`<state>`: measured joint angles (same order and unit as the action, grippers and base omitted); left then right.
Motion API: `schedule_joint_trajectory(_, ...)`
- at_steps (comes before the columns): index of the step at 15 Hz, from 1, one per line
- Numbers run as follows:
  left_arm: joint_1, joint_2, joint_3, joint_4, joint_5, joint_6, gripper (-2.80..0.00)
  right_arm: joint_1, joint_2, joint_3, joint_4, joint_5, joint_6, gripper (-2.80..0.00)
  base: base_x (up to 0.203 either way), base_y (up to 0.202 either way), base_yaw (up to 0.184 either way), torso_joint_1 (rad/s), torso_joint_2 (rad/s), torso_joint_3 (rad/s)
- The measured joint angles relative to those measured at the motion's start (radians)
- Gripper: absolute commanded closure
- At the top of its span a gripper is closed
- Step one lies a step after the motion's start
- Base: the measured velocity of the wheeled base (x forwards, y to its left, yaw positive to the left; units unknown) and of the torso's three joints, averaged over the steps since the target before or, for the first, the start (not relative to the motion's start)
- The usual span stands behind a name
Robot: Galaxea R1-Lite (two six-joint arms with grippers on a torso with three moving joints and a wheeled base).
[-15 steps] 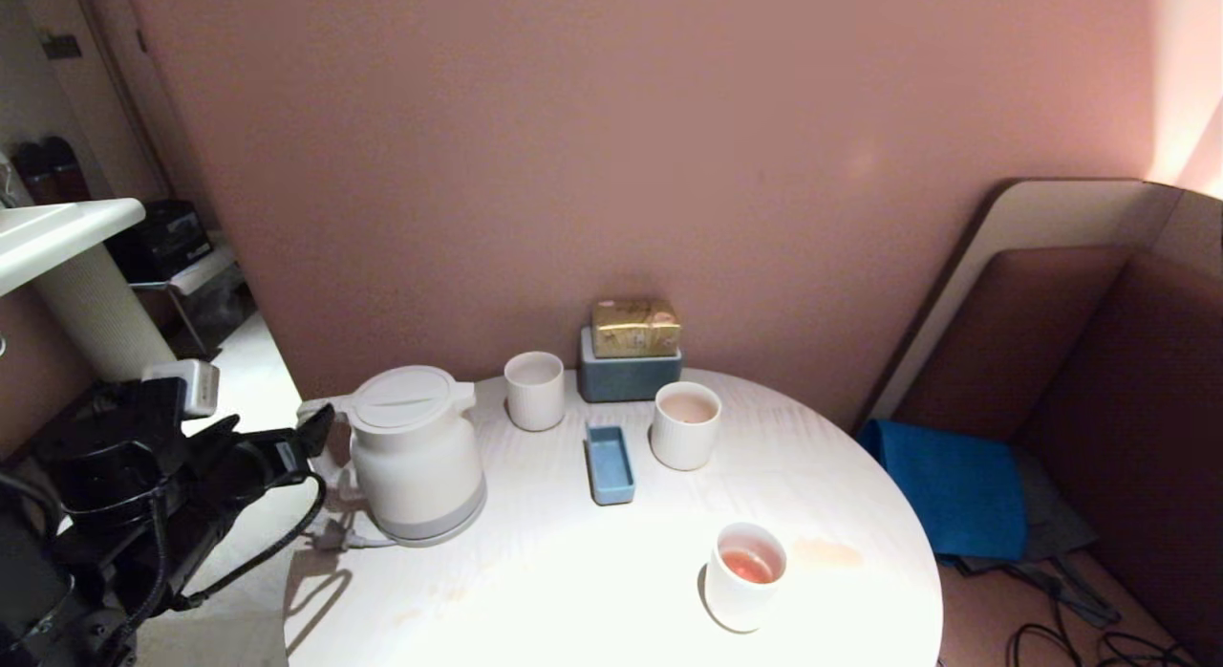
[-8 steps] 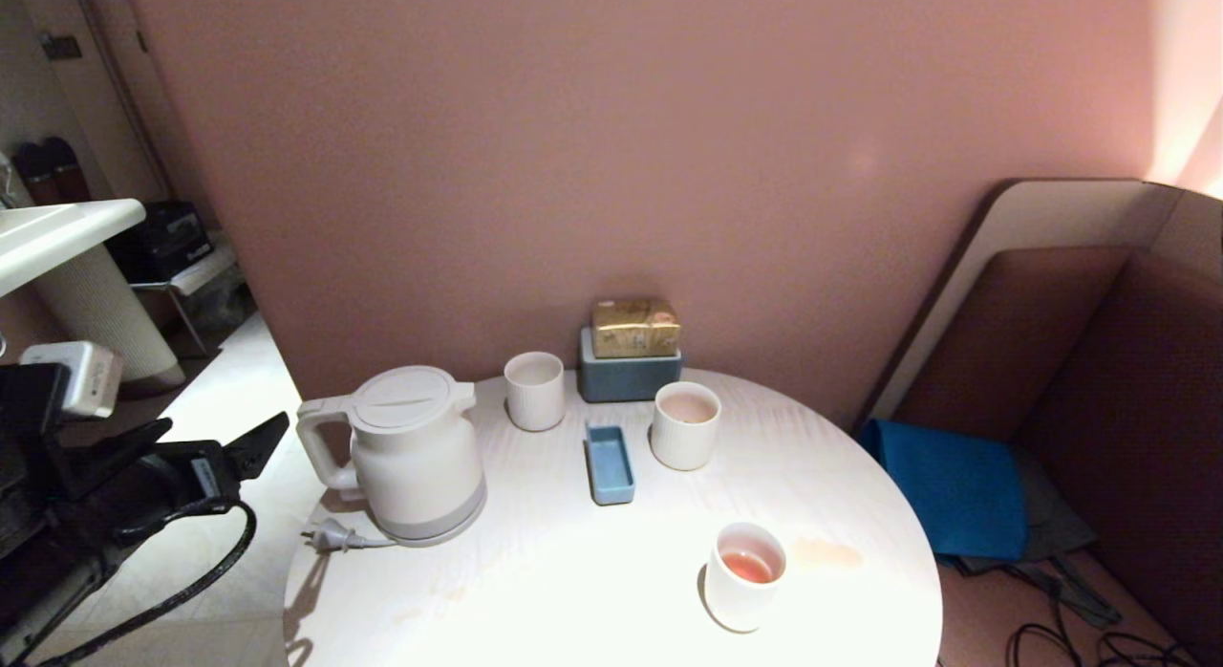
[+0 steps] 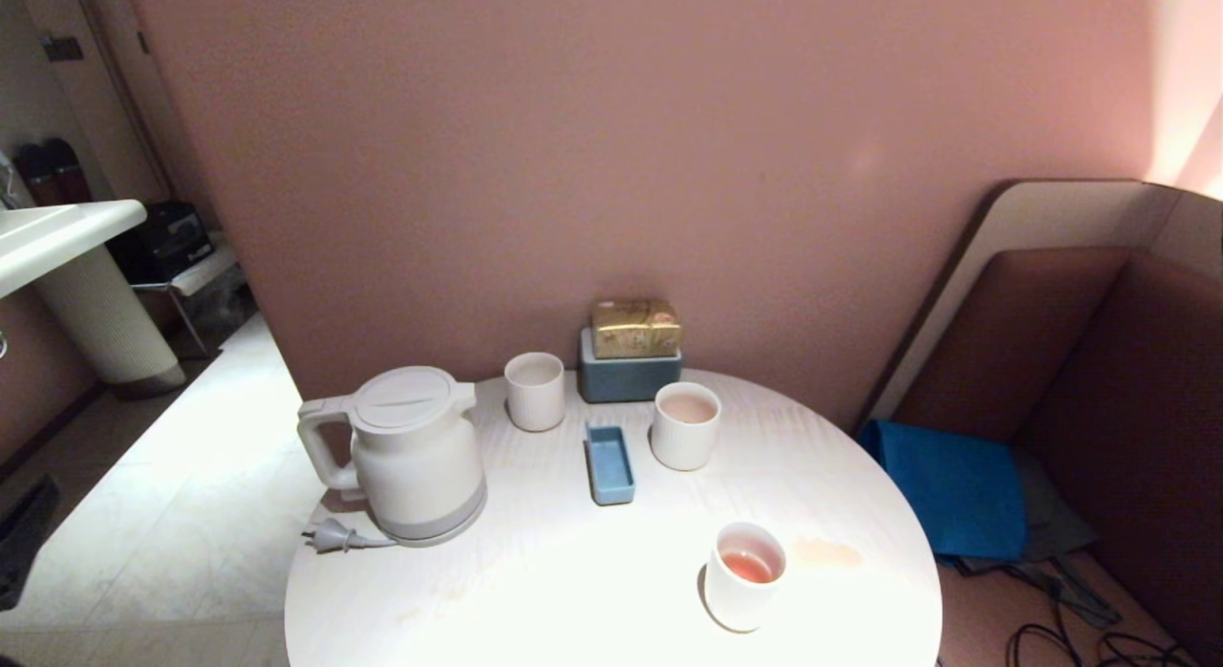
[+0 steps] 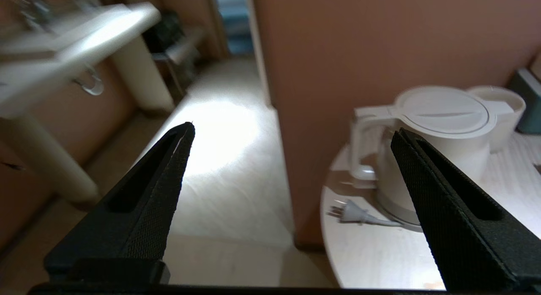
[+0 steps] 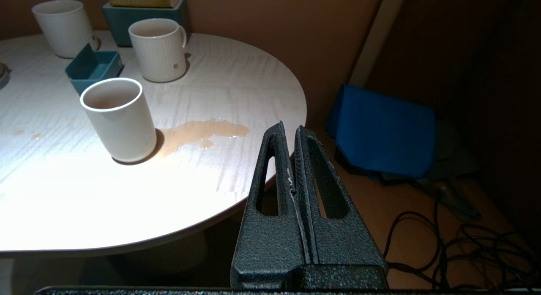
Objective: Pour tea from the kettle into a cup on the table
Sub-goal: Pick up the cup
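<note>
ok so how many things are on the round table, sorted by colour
white: 4 - large cream-white kettle, ribbed tumbler, squat handled mug, smooth cup
blue: 2 - small open tray, box-shaped holder
gold: 1 - packet
total: 7

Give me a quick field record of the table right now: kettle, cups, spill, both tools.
kettle: upright at table's left edge, lid on, unplugged cord beside it, not held
ribbed mug: near the back, pale liquid inside
smooth cup: near front right, holds orange-pink tea
tumbler: beside the kettle's spout
spill: tea puddle next to the smooth cup
left tool: open, empty, off the table's left
right tool: shut, empty, beyond the table's right edge
</note>
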<state>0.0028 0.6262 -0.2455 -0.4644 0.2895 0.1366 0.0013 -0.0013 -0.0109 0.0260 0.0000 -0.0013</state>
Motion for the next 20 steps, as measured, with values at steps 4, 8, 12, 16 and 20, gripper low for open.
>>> schedule_joint_trajectory(4,0.0,-0.352,-0.075,0.391,-0.025,0.033,-2.8,0.0,0.0,0.0,0.0,0.0,0.0,0.0,0.0,0.0,0.0,0.0,0.0,0.0)
schedule_joint_trajectory(8,0.0,-0.557,-0.004,0.49,-0.294,0.004,-2.8,0.0,0.0,0.0,0.0,0.0,0.0,0.0,0.0,0.0,0.0,0.0,0.0,0.0)
schedule_joint_trajectory(12,0.0,-0.616,0.178,0.483,-0.343,-0.006,-2.8,0.0,0.0,0.0,0.0,0.0,0.0,0.0,0.0,0.0,0.0,0.0,0.0,0.0)
schedule_joint_trajectory(16,0.0,-0.626,0.239,0.437,-0.318,-0.089,-2.8,0.0,0.0,0.0,0.0,0.0,0.0,0.0,0.0,0.0,0.0,0.0,0.0,0.0)
schedule_joint_trajectory(20,-0.001,-0.627,0.245,0.436,-0.305,-0.103,-2.8,0.0,0.0,0.0,0.0,0.0,0.0,0.0,0.0,0.0,0.0,0.0,0.0,0.0)
